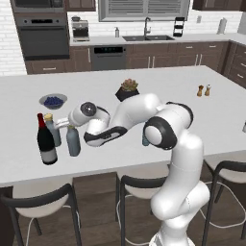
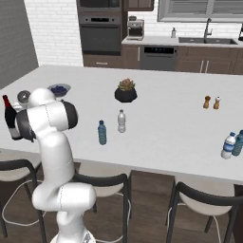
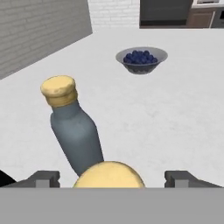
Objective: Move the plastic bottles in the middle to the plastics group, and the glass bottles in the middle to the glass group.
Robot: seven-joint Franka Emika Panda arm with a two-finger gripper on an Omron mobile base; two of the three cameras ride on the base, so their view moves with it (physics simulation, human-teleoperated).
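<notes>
So the gripper (image 3: pixel 112 178) is sitting open, jaws straddling the yellow cap (image 3: pixel 109 174) of an upright glass bottle (image 1: pixel 73 141) directly below.

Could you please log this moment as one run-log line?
phase: release | gripper: open, fingers astride yellow-capped glass bottle | placed: beside wine bottle, glass group | pending: blue plastic bottle mid-counter

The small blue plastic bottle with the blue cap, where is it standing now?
In the right base view the small blue bottle stands mid-counter, just left of a clear bottle, in front of the plant pot.
</notes>
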